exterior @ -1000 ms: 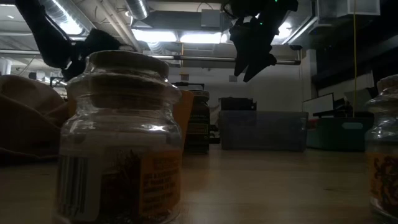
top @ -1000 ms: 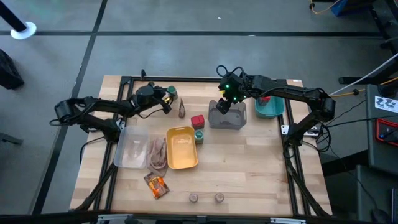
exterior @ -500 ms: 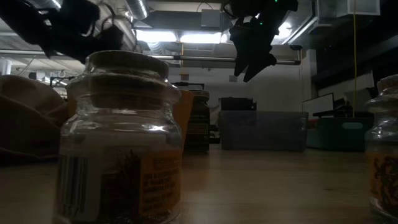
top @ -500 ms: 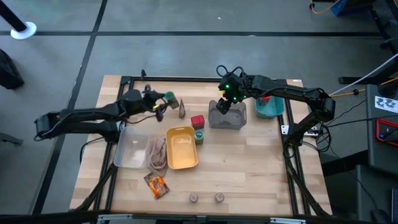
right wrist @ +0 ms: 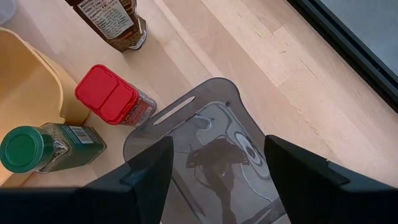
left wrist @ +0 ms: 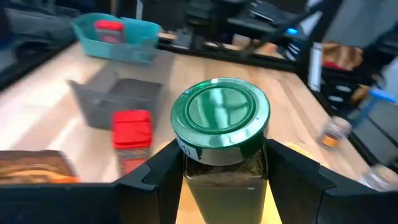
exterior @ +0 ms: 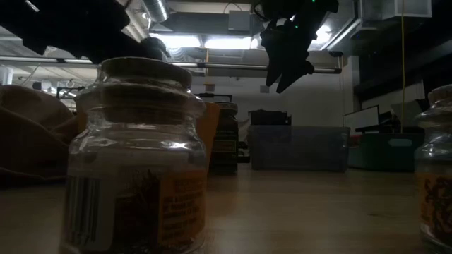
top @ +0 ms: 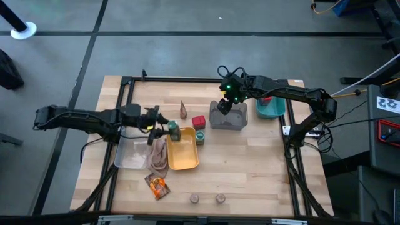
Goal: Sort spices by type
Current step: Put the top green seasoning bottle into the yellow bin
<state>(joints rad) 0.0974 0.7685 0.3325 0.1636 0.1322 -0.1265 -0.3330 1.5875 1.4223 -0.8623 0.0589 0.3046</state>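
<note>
My left gripper (top: pixel 167 130) is shut on a green-lidded jar (top: pixel 173 131), held over the far left corner of the yellow tray (top: pixel 182 156). The other green-lidded jar (top: pixel 200 136) stands upright next to a red block (top: pixel 199 122). A second red block (top: pixel 267 100) sits in the teal tray (top: pixel 271 110). The dark sachet (top: pixel 182 110) stands behind them. An orange-brown sachet (top: pixel 157 185) and two tiny round jars (top: pixel 195 199) (top: pixel 220 199) rest near the near edge. My right gripper (top: pixel 225 106) hovers open and empty above the grey tray (top: pixel 230 120). My left gripper pinches the green-lidded jar by its glass body just below the lid (left wrist: pixel 224 168), one finger (left wrist: pixel 155 180) on each side. The fingers come roughly level from the table's left. The jar stays upright, lid (left wrist: pixel 221 112) up, lifted off the table.
A clear tray (top: pixel 132 147) and the beige cloth (top: pixel 159 154) lie left of the yellow tray, under my left arm. In the low view one tiny jar (exterior: pixel 138 155) fills the foreground. Bare wood stretches across the table's right and near parts.
My left gripper has carried the green-lidded jar from the table's far left area toward the near edge and slightly right, ending over the yellow tray's far left corner. It has kept its hold throughout. My right arm has not moved.
</note>
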